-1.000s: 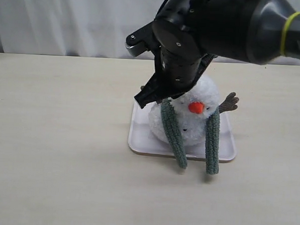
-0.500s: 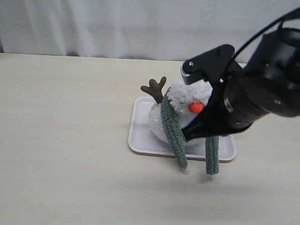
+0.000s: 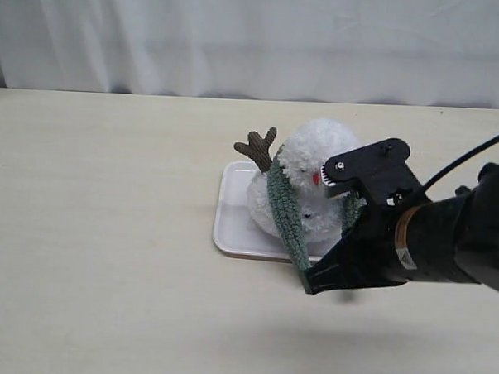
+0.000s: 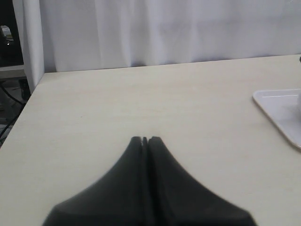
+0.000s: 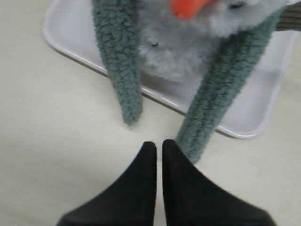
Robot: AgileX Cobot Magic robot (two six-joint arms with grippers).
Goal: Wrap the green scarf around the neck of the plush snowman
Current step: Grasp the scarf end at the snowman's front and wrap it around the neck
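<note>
Status check on the wrap job: long dull grey-green fuzzy ribbed scarf (image 3: 286,213) is draped behind the head of the small fluffy white plush snowman (image 3: 313,157), w/ both ends hanging down the front, one each side of the orange cone nose (image 5: 188,7). The neck is buried under the fabric, so I can't see it. Snowman sits on a flat white plastic tray (image 3: 231,223) on the pale wooden table (image 3: 106,247), and both scarf ends spill over the tray's front rim onto the table.

Right gripper (image 5: 155,143) is moving well above the table near the front of the tray, fingers pressed together, nothing in them, tips pointing toward one scarf end. Left gripper (image 4: 145,139) is also pinched together and empty, well off to the side over bare table.

IMO it's draped, not rly wrapped yet. To do it well: part the fingers first, pinch the near end close to its tip, lift it clear of the rim, then carry it across under the nose & over the other end. Go slow, bc the plush looks light and a tug prob tips it.
</note>
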